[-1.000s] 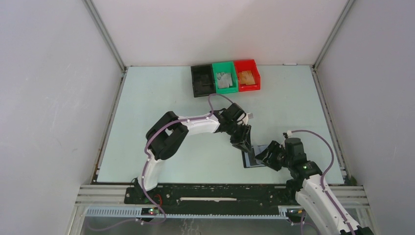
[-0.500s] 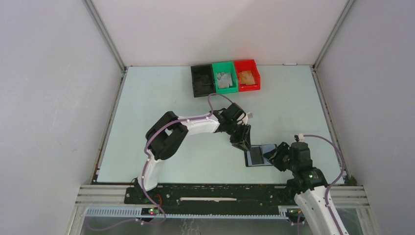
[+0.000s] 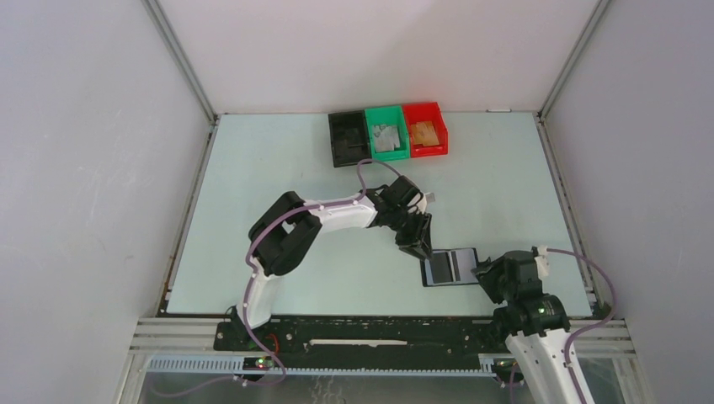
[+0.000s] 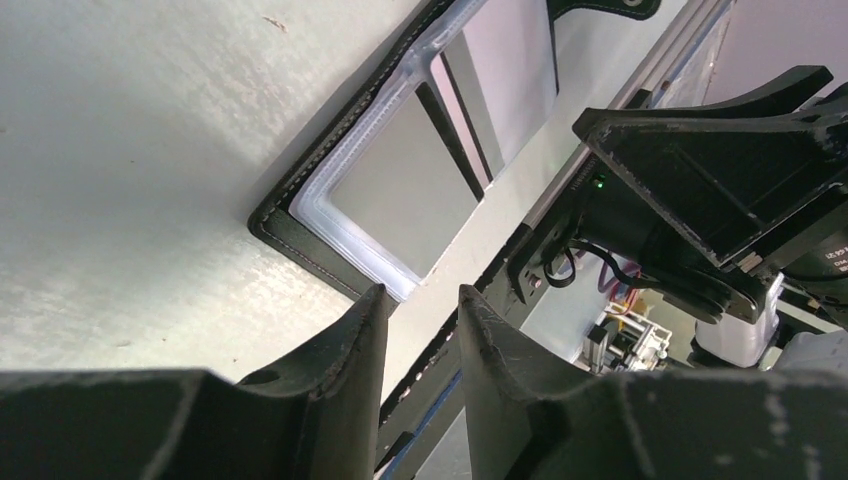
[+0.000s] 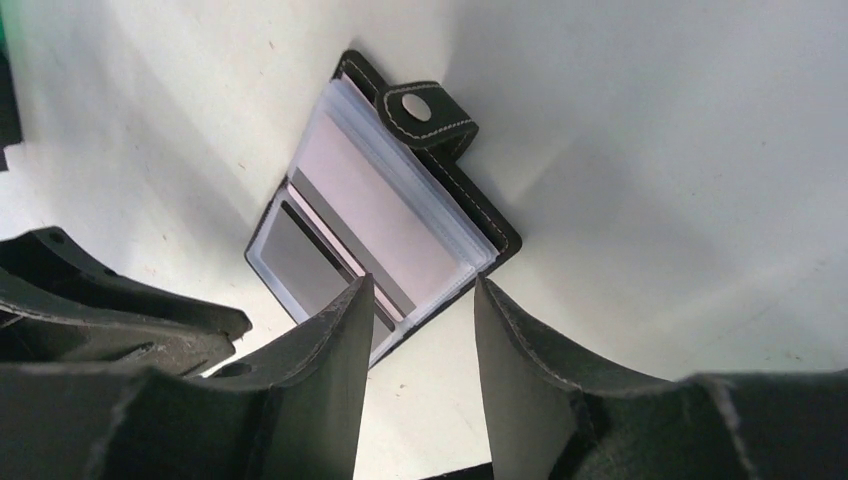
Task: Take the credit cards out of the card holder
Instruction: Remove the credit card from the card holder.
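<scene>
1. Card holder (image 3: 450, 268) lies flat on the worktop (image 3: 278, 194). It is folded open with its clear sleeves facing up, and it sits between the two hands.
2. Strap tab (image 5: 425, 110) with a metal snap sticks out at the holder's end away from the left hand.
3. Cards are in the sleeves. A grey-silver card (image 4: 400, 195) is in the half nearest the left hand, and a pale card (image 5: 385, 205) is in the other half.
4. Left hand (image 3: 417, 250) is at the holder's far left corner with its fingertips pointing down right at that corner. The jaws are a narrow gap apart with nothing between them. I cannot tell whether the tips touch the holder.
5. Right hand (image 3: 483, 272) is just beside the holder's right edge, low over the worktop. The jaws are partly spread and empty, and the holder's near corner shows through the gap in the wrist view. Contact is unclear.
6. Three bins stand side by side well beyond the holder on its far side.
   - The black bin (image 3: 348, 139) is on the left, and its contents are too dark to tell.
   - The green bin (image 3: 386, 150) is in the middle, with grey cards (image 3: 387, 137) in it.
   - The red bin (image 3: 425, 114) is on the right, with orange-tan cards (image 3: 425, 133) in it.
</scene>
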Controlling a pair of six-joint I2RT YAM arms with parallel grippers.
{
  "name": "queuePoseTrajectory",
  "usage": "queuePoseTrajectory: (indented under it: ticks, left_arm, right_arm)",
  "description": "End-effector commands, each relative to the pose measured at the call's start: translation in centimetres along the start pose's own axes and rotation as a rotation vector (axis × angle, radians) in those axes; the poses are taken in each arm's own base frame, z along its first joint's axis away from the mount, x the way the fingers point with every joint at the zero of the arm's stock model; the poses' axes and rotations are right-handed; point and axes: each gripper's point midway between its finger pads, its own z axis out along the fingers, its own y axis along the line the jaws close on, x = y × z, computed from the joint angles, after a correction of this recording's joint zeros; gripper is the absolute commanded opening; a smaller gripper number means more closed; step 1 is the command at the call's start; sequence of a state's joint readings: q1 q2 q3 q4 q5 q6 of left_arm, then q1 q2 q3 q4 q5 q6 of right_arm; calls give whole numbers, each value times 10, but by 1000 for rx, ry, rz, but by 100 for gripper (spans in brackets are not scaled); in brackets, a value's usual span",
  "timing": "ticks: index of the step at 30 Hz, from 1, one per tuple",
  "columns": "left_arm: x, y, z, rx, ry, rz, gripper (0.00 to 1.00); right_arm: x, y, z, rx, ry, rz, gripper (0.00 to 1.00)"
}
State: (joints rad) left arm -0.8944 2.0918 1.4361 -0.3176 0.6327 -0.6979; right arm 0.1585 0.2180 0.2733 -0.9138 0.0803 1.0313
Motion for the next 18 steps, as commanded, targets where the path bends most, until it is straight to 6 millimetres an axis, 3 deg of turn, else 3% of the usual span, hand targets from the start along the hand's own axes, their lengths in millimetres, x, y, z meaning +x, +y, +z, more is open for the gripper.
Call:
queuePoseTrajectory:
  ticks: [1, 5, 10, 13, 18]
  left_arm:
    - [-7, -32, -27, 61, -48, 75, 37]
    - [-9, -37, -24, 83, -58, 52, 36]
    - [-10, -47, -16, 126, -44, 28, 37]
    - [-14, -60, -11, 164, -33, 19, 36]
    - [-18, -73, 1, 216, -13, -4, 37]
  right_arm:
    - [-27, 13, -14, -4, -110, 35, 50]
    - [-35, 31, -17, -64, -125, -14, 49]
    - [-18, 60, -2, -145, 16, -142, 39]
    - [-7, 60, 12, -117, 101, -182, 36]
    - [-20, 46, 23, -29, 68, -160, 34]
